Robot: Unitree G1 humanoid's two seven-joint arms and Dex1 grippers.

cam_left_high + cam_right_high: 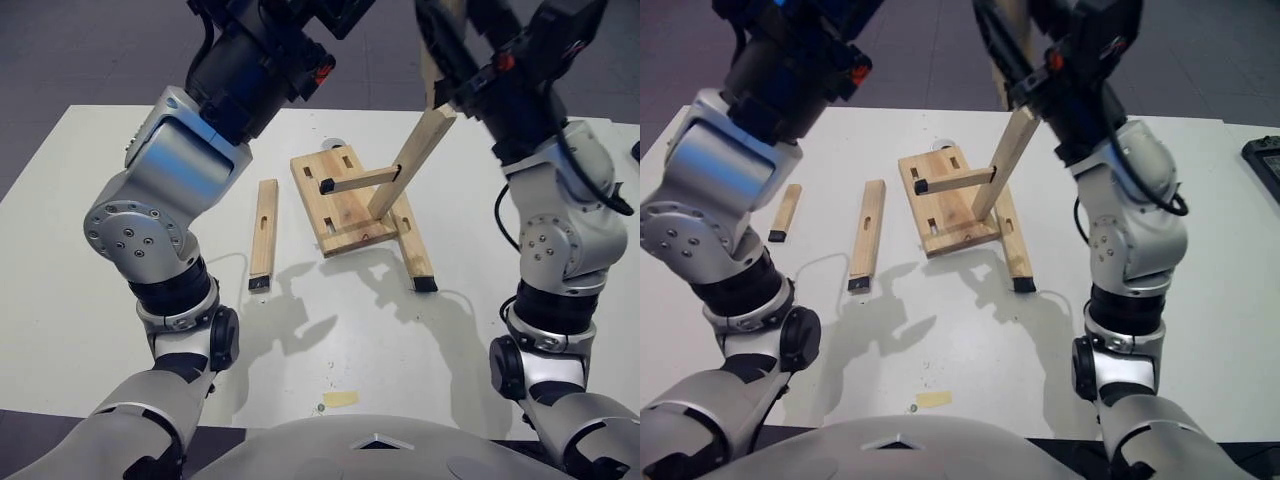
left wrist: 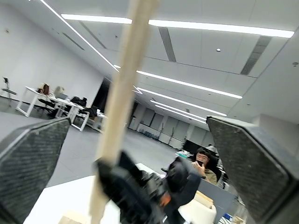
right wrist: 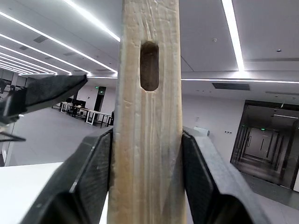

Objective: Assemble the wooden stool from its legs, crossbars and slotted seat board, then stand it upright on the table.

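Observation:
The slotted seat board (image 1: 335, 215) lies flat at the table's middle. One leg (image 1: 415, 160) stands tilted in it, with a crossbar (image 1: 362, 180) sticking out sideways. A second leg (image 1: 413, 250) lies along the board's right edge. A loose leg (image 1: 263, 232) lies left of the board, and a short bar (image 1: 786, 212) farther left. High above the board, my right gripper (image 3: 147, 158) is shut on another slotted wooden leg (image 3: 148, 116). That leg (image 2: 122, 102) rises beyond the wide-apart fingers of my open left gripper (image 2: 140, 158), which does not touch it.
The white table (image 1: 90, 260) has free room at the front and left. A small yellow slip (image 1: 340, 399) lies near the front edge. A dark device (image 1: 1265, 160) sits at the far right edge.

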